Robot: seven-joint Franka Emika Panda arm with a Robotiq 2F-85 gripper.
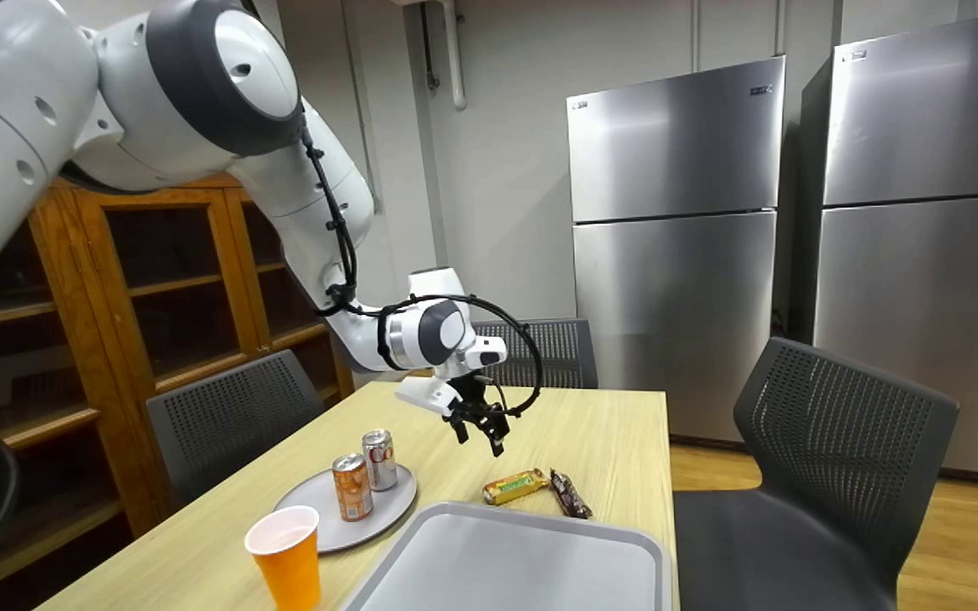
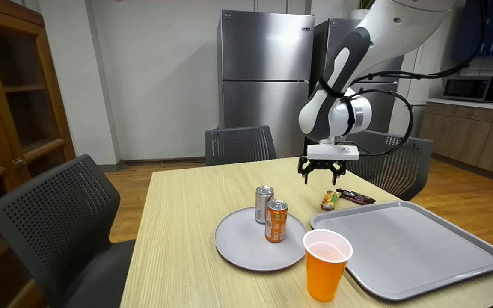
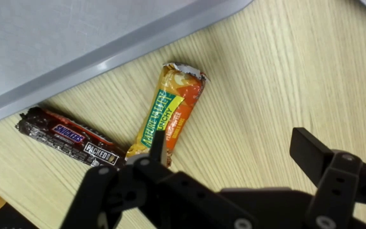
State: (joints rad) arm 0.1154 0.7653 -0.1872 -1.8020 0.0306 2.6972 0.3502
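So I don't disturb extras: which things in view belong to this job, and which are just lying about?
Likely the job, nearest the open pincer:
granola bar
candy bar

Likely just lying about, farther off:
tray
plate
orange can
silver can
cup

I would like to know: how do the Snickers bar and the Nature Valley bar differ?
The Snickers bar has a mostly dark brown wrapper, whereas the Nature Valley bar is yellow and orange with a green label. In the wrist view, the Snickers bar slants from upper left to lower right, the Nature Valley bar from upper right to lower left. Both are wrapped bars lying on the table, outside the tray.
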